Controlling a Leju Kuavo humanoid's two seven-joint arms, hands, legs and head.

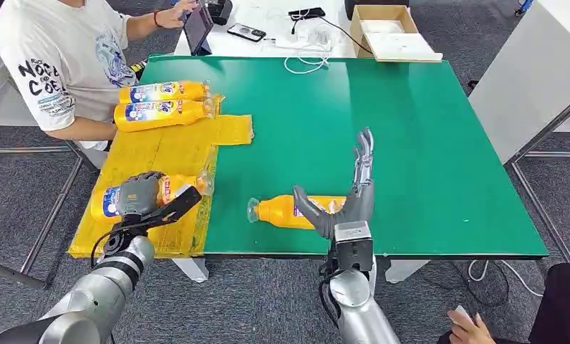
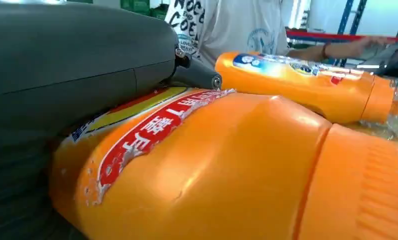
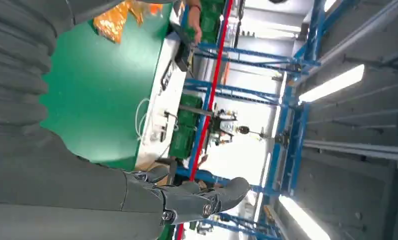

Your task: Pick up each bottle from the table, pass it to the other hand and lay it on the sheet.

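The left hand grips a bottle lying on the yellow sheet, seemingly placing it; the right hand, fingers spread and empty, hovers at the last worktop bottle.

You see the left hand lying over an orange bottle; at two o'clock lies a second bottle, a person's shirt behind it.

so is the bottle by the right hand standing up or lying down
Lying down: the bottle rests on its side on the green table, cap toward the yellow sheet, beside the right hand.
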